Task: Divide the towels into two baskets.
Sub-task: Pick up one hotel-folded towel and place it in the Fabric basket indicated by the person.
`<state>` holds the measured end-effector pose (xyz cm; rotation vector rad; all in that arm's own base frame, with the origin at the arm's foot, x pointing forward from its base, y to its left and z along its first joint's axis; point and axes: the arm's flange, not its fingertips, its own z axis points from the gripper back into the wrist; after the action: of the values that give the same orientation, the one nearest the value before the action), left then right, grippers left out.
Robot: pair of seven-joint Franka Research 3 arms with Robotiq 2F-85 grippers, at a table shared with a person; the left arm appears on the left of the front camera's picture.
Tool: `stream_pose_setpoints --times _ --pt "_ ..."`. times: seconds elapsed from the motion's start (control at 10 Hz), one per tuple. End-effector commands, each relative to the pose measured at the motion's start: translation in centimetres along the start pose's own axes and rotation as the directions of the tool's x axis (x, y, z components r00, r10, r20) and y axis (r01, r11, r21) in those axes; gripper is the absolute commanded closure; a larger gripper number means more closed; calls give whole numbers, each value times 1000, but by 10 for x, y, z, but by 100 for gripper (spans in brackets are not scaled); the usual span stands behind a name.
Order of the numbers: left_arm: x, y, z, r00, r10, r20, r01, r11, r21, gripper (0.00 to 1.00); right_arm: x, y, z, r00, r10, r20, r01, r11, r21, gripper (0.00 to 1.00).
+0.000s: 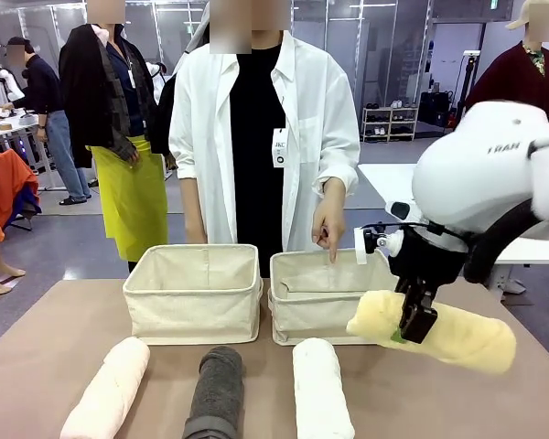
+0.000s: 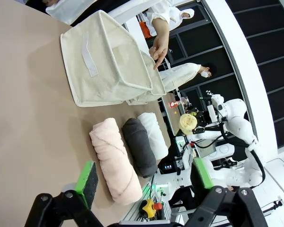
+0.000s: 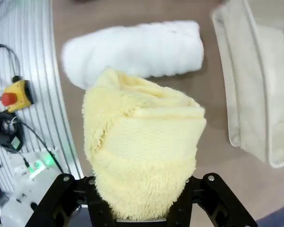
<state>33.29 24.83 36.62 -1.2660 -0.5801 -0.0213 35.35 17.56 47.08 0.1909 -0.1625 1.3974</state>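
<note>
Nearest the robot's edge of the table (image 1: 37,347): three rolls lying in a row, ends toward the camera. Pink towel (image 1: 107,389) on the L, grey towel (image 1: 217,391) in the middle, white towel (image 1: 321,389) on the R, small gaps btwn them, none touching a basket. L gripper (image 2: 144,179) hangs above the table near that row (its own cam has pink closest, then grey, then white), jaws spread wide, green pads facing each other w/ nothing btwn them. Over to the R side: R gripper (image 1: 416,325) is clamped tight across the yellow towel (image 1: 457,334), biting in a little L of the roll's middle, fingers pointing down. Roll is up off the table, lying crossways and tilted a bit, R end lower. Its L end overlaps the front R corner of the R basket (image 1: 311,311) in the front view; touching or not, can't tell. From the R wrist cam the yellow terry bulges out btwn the fingers, white towel on the table below it, basket rim off to the side. Behind the rolls, two canvas bins side by side, L basket (image 1: 194,302) and R basket, nearly touching, both upright. Far side: person in a white shirt, one hand (image 1: 329,224) lowered, forefinger pointing down at the R basket's far rim
</note>
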Motion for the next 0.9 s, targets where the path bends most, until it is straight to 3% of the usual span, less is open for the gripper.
stream_pose_setpoints --times 0.0,0.1,0.2,0.6,0.7,0.8 --pt "-1 -2 3 1000 -8 1 8 1000 1 0 1 7 9 988 138 -66 -138 990 3 78" --pt "-1 -2 3 1000 -8 1 8 1000 1 0 1 10 7 984 161 -81 -164 986 -33 78" --pt "-1 -2 3 1000 -8 1 8 1000 1 0 6 7 4 997 77 -29 -76 997 18 78" --pt "-1 -2 3 1000 -8 1 8 1000 1 0 6 7 4 997 77 -29 -76 997 18 78" --pt "-1 -2 3 1000 -8 1 8 1000 1 0 1 3 4 994 100 -45 -99 995 21 69" --pt "-1 -2 3 1000 -8 1 8 1000 1 0 19 -21 10 979 192 -75 -192 981 0 69"
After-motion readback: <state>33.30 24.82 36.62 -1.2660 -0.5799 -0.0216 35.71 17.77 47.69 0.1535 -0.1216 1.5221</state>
